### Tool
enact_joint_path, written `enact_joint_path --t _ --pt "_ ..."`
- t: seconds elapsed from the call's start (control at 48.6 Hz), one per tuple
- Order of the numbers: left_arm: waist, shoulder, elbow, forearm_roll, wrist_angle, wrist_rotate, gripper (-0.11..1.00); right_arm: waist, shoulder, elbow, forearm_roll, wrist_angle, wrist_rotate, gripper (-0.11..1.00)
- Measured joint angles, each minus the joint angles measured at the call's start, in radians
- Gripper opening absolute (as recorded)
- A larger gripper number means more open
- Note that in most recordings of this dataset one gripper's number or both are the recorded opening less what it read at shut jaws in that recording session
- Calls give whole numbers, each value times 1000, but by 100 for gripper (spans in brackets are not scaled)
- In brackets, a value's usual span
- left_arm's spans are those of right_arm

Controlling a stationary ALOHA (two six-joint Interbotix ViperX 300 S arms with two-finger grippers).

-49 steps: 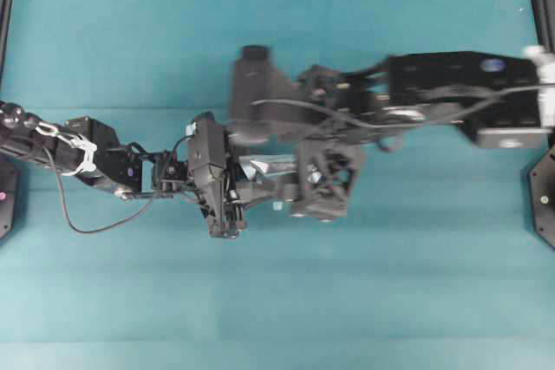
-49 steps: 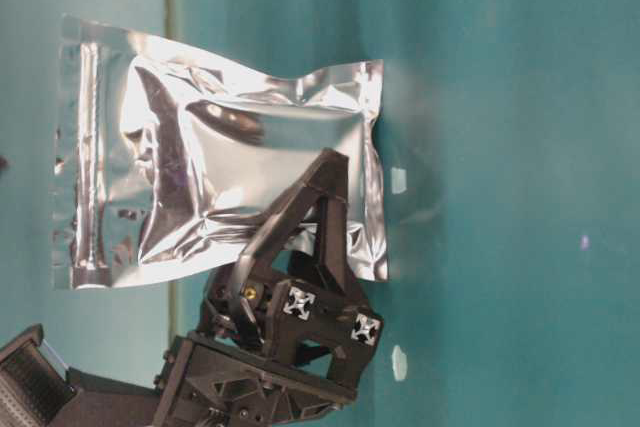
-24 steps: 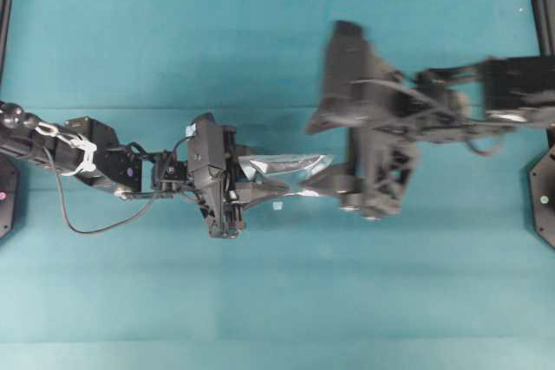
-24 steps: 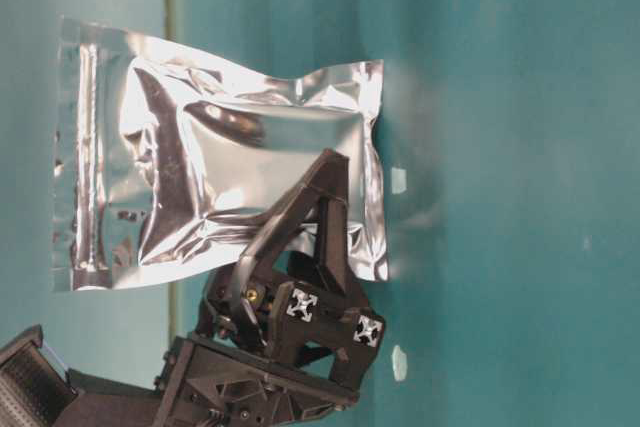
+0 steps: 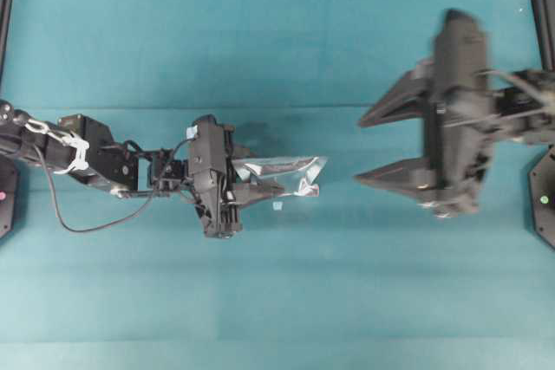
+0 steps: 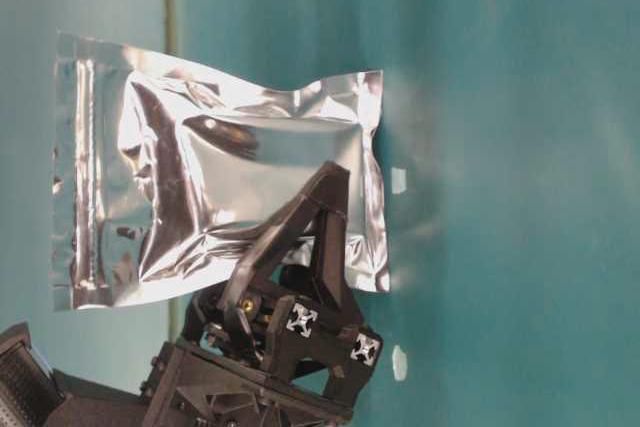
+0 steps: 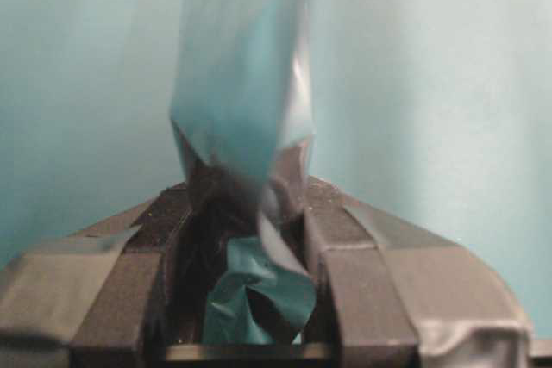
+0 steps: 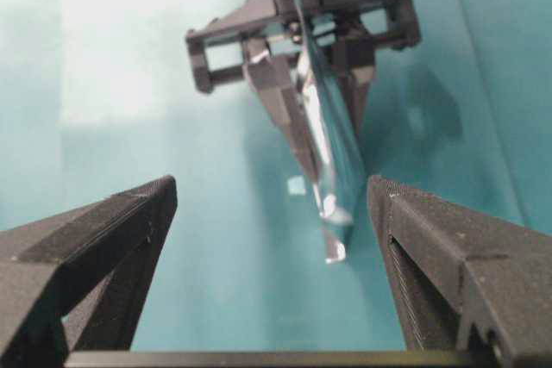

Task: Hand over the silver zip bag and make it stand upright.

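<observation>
Silver zip bag (image 5: 286,172) is pinched edge-on between the fingers of the left gripper (image 5: 251,186), which clamps one side of the pouch near the middle of the teal table (image 5: 277,301). In the table-level view the bag (image 6: 220,182) shows its crinkled foil face, zip strip at the left of that view, opposite short edge against the tabletop. The right gripper (image 5: 381,146) hangs well apart from it, fingers spread wide with nothing between them. A tiny white scrap (image 5: 276,206) lies just beside the bag.
</observation>
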Motion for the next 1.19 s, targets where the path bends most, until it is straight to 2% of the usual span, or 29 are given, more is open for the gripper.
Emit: enact_joint_path --t 0.473,1.194 --pt "2 0 2 0 2 2 28 -20 -92 74 0 -2 0 91" --pt "0 -2 5 0 2 2 28 -21 -92 78 0 -2 2 91"
